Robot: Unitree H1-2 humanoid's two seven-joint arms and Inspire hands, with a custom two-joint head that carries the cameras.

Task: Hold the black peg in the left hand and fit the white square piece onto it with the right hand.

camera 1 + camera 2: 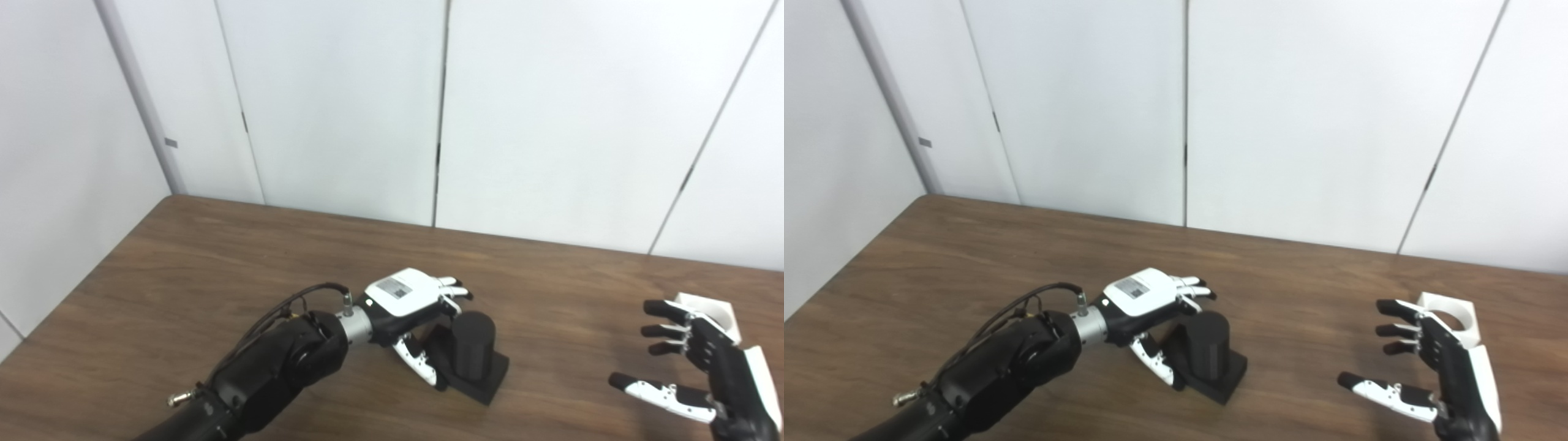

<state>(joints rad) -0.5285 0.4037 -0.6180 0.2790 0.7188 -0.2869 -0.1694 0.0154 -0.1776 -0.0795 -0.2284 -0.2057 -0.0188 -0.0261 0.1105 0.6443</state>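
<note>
Black peg (473, 343) stands upright on its base mid-desk (184, 257); left robot hand (407, 306) cups it, perhaps not yet touching. Right robot hand (1427, 367) spread, holding nothing, before the white square piece (1451, 315).

Both head views are bright and evenly lit, with soft, diffuse light that seems to fall from overhead. The white wall panels (343, 104) filling the upper half of the frame are near overexposed, flat and almost featureless apart from their dark seams. The brown table (184, 257) across the lower half carries a pale sheen through its middle and right. Shadows are weak and short: a faint dark patch sits close around the black peg (474, 355) at lower centre. Focus is fair but slightly soft overall, with mild grain. Straight seams lean outward toward the frame edges.
</note>
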